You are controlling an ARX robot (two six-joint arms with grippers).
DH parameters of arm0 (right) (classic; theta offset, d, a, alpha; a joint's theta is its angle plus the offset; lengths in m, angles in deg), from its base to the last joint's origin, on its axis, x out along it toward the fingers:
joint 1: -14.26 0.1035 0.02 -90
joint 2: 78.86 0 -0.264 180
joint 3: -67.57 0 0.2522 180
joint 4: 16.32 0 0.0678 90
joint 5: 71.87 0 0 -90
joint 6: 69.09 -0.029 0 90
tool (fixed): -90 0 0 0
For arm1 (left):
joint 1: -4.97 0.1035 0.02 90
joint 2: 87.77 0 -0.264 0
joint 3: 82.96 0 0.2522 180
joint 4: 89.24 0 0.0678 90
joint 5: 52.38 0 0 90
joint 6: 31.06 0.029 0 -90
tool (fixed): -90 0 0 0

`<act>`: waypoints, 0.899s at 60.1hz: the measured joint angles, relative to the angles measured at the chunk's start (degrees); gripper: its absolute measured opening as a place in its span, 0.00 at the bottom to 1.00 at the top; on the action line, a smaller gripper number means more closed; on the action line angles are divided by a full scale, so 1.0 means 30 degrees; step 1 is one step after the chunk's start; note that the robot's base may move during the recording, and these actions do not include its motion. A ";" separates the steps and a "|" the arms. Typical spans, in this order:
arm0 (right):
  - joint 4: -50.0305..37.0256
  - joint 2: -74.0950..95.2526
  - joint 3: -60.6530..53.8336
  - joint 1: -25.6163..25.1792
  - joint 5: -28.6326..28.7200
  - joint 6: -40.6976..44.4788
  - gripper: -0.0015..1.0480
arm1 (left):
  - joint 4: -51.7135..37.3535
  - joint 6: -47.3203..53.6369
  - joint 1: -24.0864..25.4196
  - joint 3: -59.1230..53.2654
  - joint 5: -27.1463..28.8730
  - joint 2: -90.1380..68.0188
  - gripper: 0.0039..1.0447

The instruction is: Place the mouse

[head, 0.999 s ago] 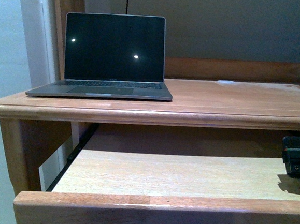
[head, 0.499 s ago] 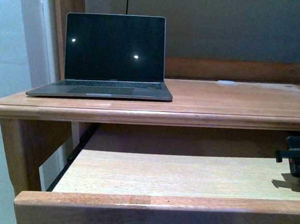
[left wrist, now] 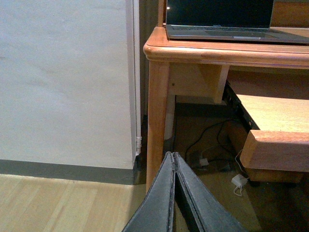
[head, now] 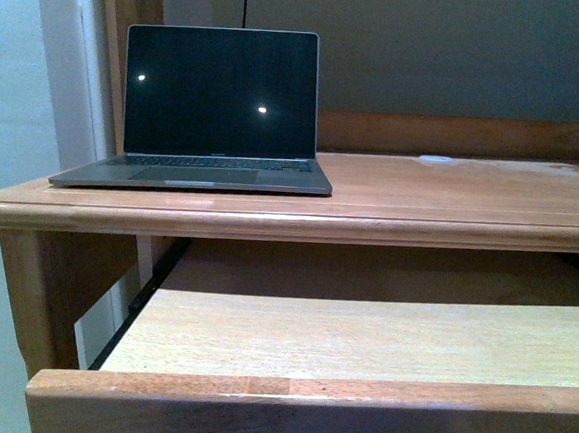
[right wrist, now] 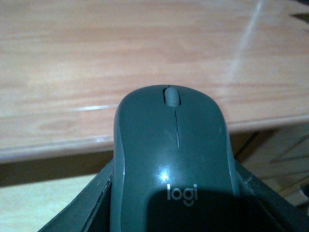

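Right tool clamps the mouse by its flanks — underside free to meet the desk, I judge — left tool pressed together.

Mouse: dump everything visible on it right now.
The mouse shows only in the right wrist view: dark grey, domed, matte plastic shell, a grey scroll wheel with a thin seam behind it, a pale logi mark and a small glare spot. No cord seen. The right hand grips it, dark fingers against both flanks. Wheel end points toward the desk edge; underside hidden.
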 joint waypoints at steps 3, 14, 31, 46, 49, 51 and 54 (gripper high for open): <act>0.0022 0.0415 0.0852 0.0437 -0.0408 -0.0007 0.53 | 0.0000 0.0000 0.0000 0.0000 -0.0007 0.0000 0.02; 0.0685 0.4022 0.5457 0.3621 -0.2572 -0.0080 0.53 | 0.0000 0.0000 0.0000 0.0000 -0.0007 0.0000 0.02; 0.2514 1.2007 1.2713 0.7074 -0.6455 0.0510 0.53 | 0.0000 0.0000 0.0000 0.0000 -0.0007 0.0000 0.02; 0.2841 1.4863 1.5453 0.7271 -0.7810 0.0685 0.53 | 0.0000 0.0000 0.0000 0.0000 -0.0007 0.0000 0.02; 0.2871 1.5176 1.5846 0.7300 -0.7912 0.0889 0.53 | 0.0000 0.0000 0.0000 0.0000 -0.0007 0.0000 0.02; 0.2943 1.5293 1.6043 0.7322 -0.7898 0.1013 0.53 | 0.0000 0.0000 0.0000 0.0000 -0.0007 0.0000 0.02; 0.2922 1.5416 1.6203 0.7380 -0.7883 0.1115 0.62 | 0.0000 0.0000 0.0000 0.0000 -0.0007 0.0000 0.02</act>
